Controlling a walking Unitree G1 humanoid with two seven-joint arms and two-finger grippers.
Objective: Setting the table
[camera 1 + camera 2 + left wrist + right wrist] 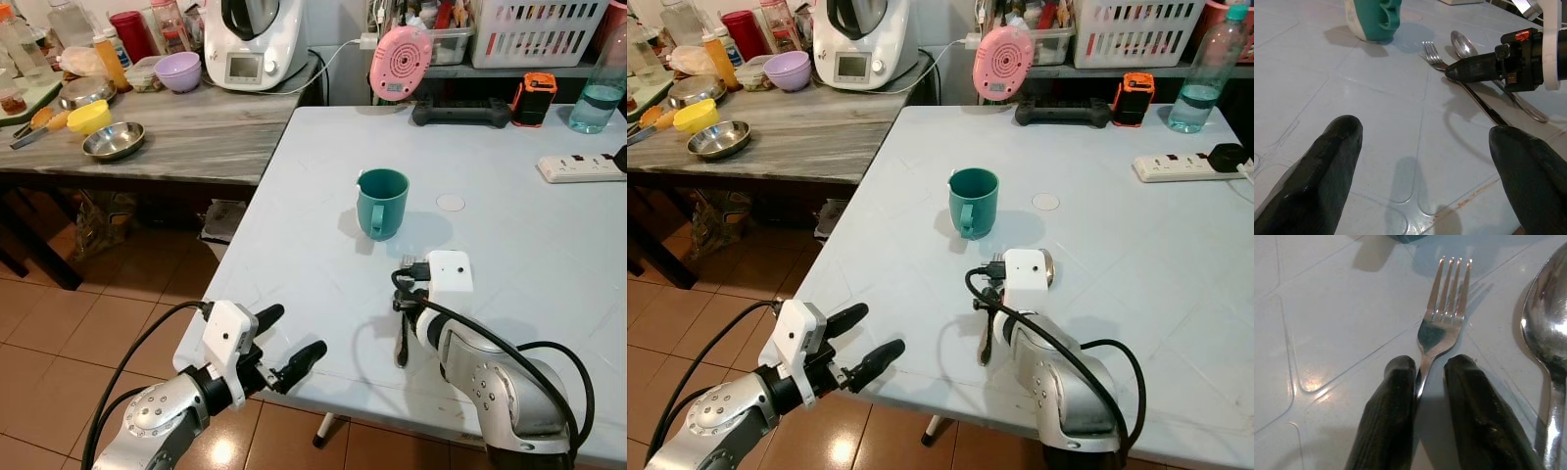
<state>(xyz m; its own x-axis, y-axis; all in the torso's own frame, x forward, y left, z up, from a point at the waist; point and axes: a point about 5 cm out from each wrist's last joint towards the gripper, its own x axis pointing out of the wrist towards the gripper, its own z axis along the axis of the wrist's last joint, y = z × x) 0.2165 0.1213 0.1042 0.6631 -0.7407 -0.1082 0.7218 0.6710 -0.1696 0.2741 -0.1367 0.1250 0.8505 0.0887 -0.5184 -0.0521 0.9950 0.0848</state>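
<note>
Right end effector (1427, 382) narrow, straddling fork (1442, 318) neck flat on tabletop (509, 245), at 6 o'clock of teal mug (382, 201). Risk: thin handle slips out, knocks spoon (1547, 333). Left end effector (294, 343) wide, idle

We see the fork (1444, 323) on the table (529, 255), left of the spoon (1547, 333), the mug (382, 203) behind both.

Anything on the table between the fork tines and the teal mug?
Nothing: bare white table runs from the fork to the mug, seen in both wrist views.
</note>
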